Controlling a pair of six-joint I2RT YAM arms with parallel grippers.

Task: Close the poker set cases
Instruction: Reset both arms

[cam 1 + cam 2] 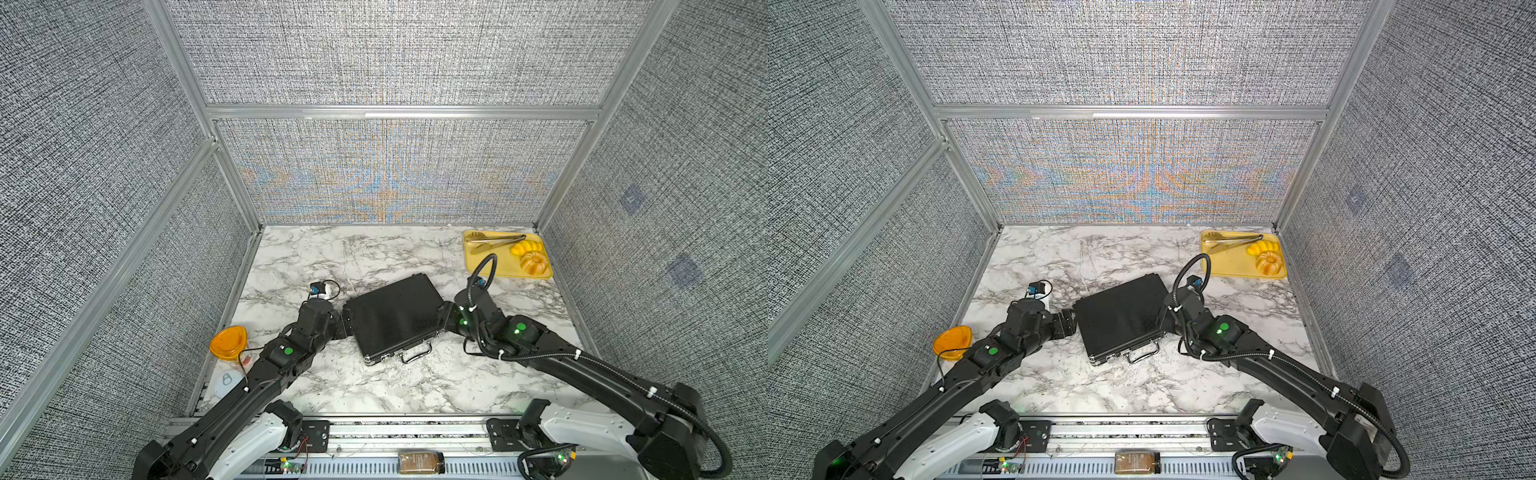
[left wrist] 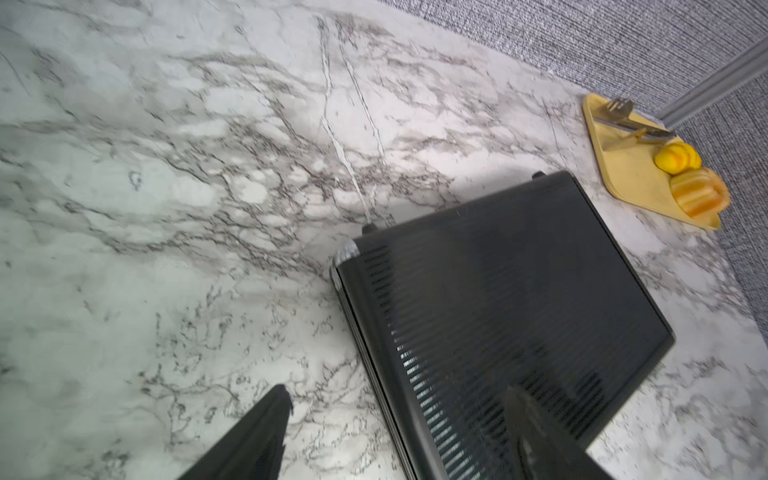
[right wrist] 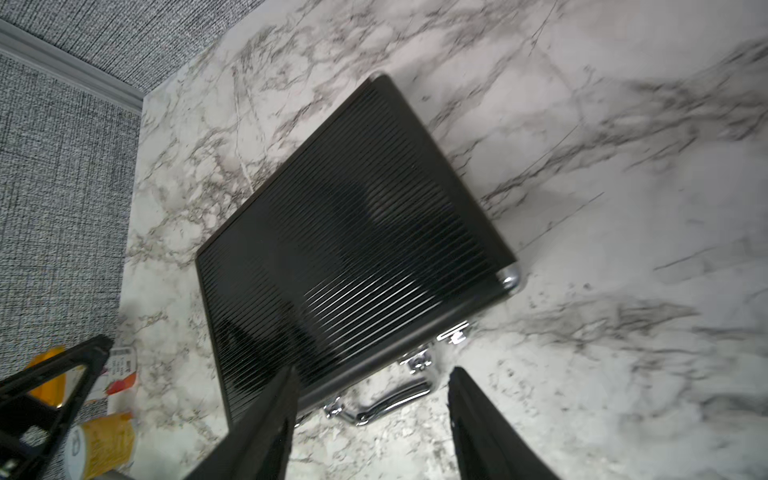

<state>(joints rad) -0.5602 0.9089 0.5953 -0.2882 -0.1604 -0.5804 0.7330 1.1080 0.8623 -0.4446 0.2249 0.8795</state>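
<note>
Item 1, mid-worktop (image 1: 374,386): poker case (image 1: 392,318), lid down flat, handle (image 1: 415,353) on its near edge. Closing appears done; whether the latches (image 1: 384,356) are fastened cannot be told.
Item 2: left pincer (image 2: 397,390) and right pincer (image 3: 372,370), jaws apart, empty, flanking the case's short sides.
Item 3, far corner: yellow tray (image 1: 507,268).

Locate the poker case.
The poker case lies shut mid-table in both top views, between the left gripper and right gripper, with the yellow tray behind it to the right.

Case (image 1: 392,318) lid black ribbed, glossy, w/ shiny chrome handle (image 1: 417,353); table (image 1: 374,257) smooth marble-look.
</note>
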